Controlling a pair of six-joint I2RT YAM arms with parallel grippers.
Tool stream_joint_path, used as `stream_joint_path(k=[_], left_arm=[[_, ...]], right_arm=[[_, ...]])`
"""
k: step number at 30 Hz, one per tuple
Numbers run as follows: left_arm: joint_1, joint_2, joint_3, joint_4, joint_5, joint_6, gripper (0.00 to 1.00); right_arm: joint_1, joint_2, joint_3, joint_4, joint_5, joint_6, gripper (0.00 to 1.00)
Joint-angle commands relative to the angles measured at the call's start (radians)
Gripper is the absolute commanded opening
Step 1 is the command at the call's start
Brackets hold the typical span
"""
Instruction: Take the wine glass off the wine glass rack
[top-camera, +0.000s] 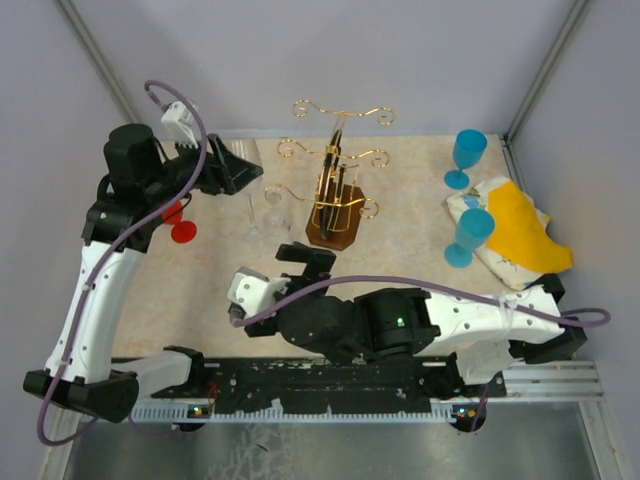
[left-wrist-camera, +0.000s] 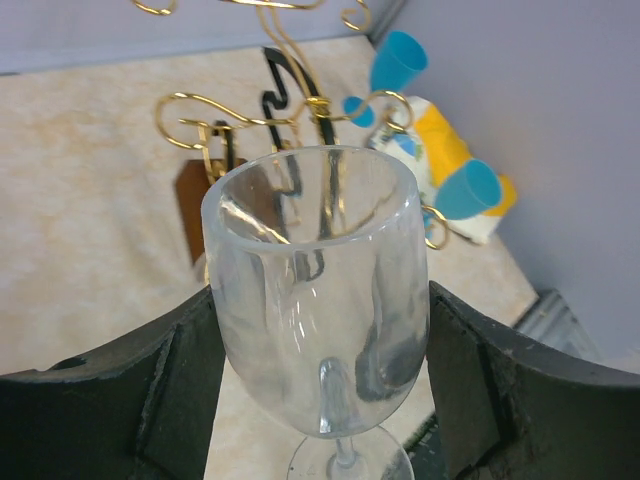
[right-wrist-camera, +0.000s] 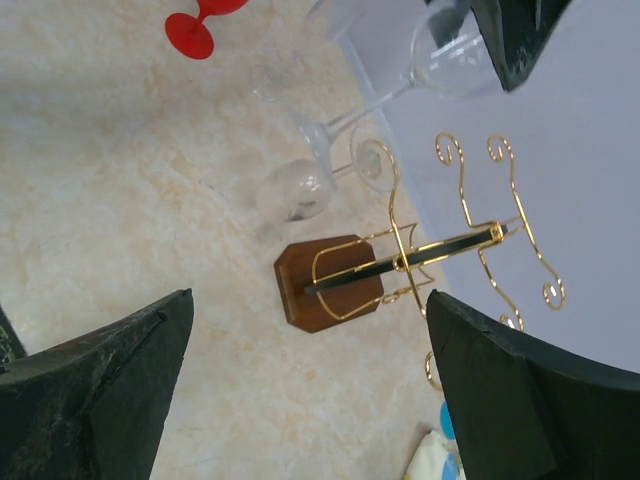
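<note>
My left gripper (top-camera: 232, 172) is shut on the bowl of a clear wine glass (left-wrist-camera: 315, 290), one finger (left-wrist-camera: 110, 400) on each side. The glass stands upright to the left of the wine glass rack (top-camera: 335, 195), apart from its gold hooks. It also shows in the right wrist view (right-wrist-camera: 450, 60). The rack's brown base (right-wrist-camera: 330, 285) sits on the table. A second clear glass (right-wrist-camera: 295, 190) hangs upside down from a low left hook of the rack. My right gripper (top-camera: 305, 260) is open and empty, in front of the rack (right-wrist-camera: 440, 250).
A small red glass (top-camera: 182, 228) stands left of the rack. Two blue glasses (top-camera: 468, 152) (top-camera: 470, 235) stand at the right beside a yellow and white cloth (top-camera: 520, 235). Grey walls close the back and sides.
</note>
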Motion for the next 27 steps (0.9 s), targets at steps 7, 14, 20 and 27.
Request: stream_joint_path(k=[7, 14, 20, 27], left_arm=[[0.004, 0.016, 0.047, 0.139, -0.306, 0.213, 0.54], [0.081, 0.044, 0.052, 0.135, -0.389, 0.253, 0.54], [0.154, -0.079, -0.144, 0.269, -0.409, 0.269, 0.54], [0.157, -0.187, -0.408, 0.434, -0.432, 0.261, 0.53]], right_arm=[[-0.001, -0.108, -0.049, -0.097, 0.012, 0.227, 0.99], [-0.001, -0.159, -0.103, -0.101, 0.014, 0.286, 0.99], [-0.008, -0.224, -0.171, -0.072, 0.002, 0.322, 0.99], [-0.033, -0.246, -0.202, -0.037, -0.036, 0.314, 0.99]])
